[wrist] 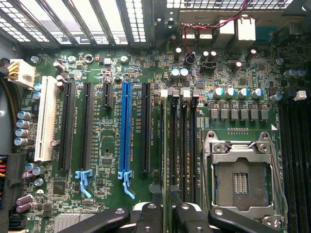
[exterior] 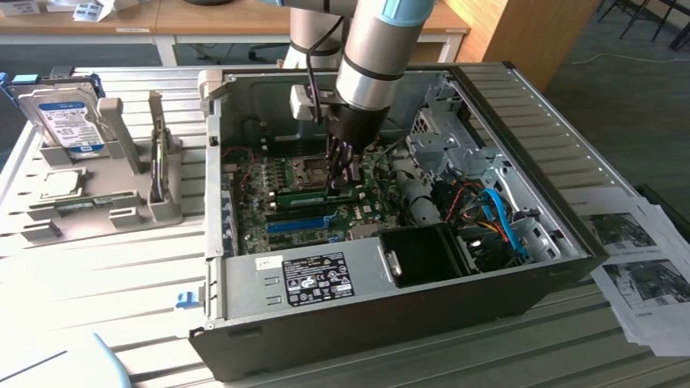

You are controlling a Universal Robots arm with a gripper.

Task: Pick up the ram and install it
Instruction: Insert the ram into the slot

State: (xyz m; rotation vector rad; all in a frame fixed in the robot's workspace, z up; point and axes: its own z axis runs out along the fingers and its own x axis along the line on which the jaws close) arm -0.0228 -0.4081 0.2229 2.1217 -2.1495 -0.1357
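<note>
Bright glare on the table (exterior: 108,275), case (exterior: 377,331) shadowed.

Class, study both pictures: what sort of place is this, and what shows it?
Probably a robotics lab set up for computer assembly: a robot arm reaches into an open computer case, and a hard drive stands in a holder beside it.

A pale slatted desk (exterior: 97,275) catches bright light. Behind it — wooden tables (exterior: 216,20), a wooden panel (exterior: 518,32), grey-blue carpet (exterior: 603,89).
</note>
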